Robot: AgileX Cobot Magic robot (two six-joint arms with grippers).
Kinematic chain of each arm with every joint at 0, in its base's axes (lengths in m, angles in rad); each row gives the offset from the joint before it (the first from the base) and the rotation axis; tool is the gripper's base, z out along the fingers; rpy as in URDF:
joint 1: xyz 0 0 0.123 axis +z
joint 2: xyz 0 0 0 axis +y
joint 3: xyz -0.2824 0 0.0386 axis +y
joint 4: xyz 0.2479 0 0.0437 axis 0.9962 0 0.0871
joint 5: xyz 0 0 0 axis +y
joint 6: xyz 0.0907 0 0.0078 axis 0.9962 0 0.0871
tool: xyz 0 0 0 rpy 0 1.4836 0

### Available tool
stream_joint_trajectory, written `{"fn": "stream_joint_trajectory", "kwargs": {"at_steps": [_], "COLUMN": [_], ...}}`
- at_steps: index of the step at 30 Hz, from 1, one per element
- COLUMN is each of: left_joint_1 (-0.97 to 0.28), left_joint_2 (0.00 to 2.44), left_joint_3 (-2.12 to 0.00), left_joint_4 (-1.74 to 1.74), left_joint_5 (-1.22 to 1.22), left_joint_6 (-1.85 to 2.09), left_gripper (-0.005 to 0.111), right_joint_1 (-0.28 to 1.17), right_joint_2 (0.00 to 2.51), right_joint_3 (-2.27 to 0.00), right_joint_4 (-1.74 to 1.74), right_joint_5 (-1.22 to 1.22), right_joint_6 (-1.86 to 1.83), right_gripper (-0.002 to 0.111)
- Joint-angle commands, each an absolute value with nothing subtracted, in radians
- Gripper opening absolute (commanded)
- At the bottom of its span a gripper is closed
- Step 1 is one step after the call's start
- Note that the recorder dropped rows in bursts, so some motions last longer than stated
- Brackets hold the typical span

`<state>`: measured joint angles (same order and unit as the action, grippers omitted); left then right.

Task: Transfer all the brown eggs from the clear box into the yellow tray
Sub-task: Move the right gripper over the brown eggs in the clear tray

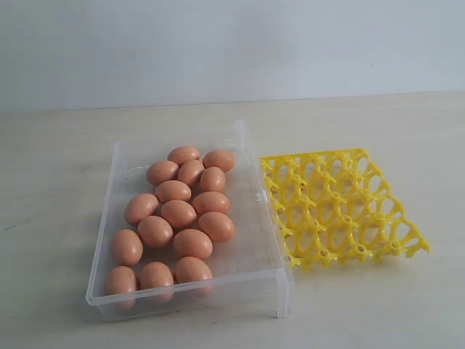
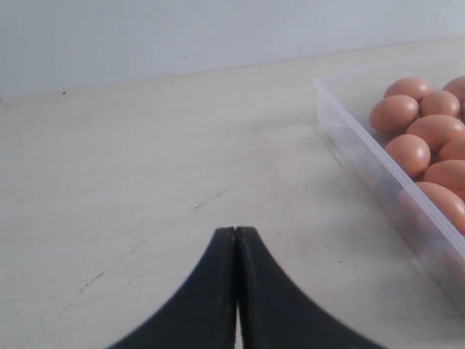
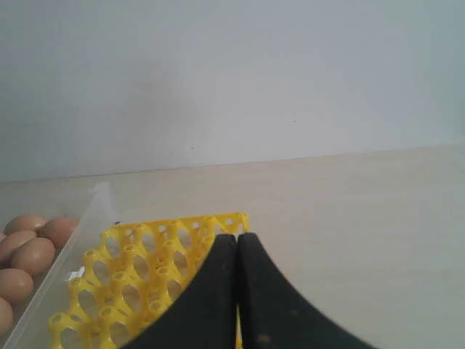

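While brown eggs (image 1: 179, 214) lie in clear box (image 1: 254, 240) | yellow tray (image 1: 320, 155) beside | both jaws pressed together

L gripper (image 2: 235, 231), R gripper (image 3: 236, 237) closed.

Table (image 1: 58, 182): clear box (image 1: 253, 251), yellow tray (image 1: 314, 156)

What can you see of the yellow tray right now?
The yellow tray is a bright yellow, plastic-looking lattice of round cups with pointed posts, roughly square. It lies flat on the table beside the clear box, close to its wall; whether they touch is unclear. Every cup is empty.
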<state>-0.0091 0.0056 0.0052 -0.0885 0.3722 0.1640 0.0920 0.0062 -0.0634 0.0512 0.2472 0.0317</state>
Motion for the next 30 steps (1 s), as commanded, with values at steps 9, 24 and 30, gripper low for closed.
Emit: {"fn": "stream_joint_trajectory", "kwargs": {"at_steps": [9, 24, 30], "left_joint_1": [-0.010, -0.010, -0.010], "left_joint_2": [0.000, 0.000, 0.000], "left_joint_3": [0.000, 0.000, 0.000], "left_joint_4": [-0.092, -0.092, -0.092], "left_joint_5": [0.361, 0.361, 0.361], "left_joint_6": [0.157, 0.156, 0.159], "left_gripper": [0.000, 0.000, 0.000], "right_joint_1": [0.094, 0.094, 0.319], "right_joint_2": [0.000, 0.555, 0.948], "right_joint_3": [-0.061, -0.438, -0.728], "right_joint_4": [0.107, 0.125, 0.123], "right_joint_5": [0.125, 0.221, 0.422], "right_joint_6": [0.078, 0.289, -0.035], "right_gripper": [0.000, 0.000, 0.000]}}
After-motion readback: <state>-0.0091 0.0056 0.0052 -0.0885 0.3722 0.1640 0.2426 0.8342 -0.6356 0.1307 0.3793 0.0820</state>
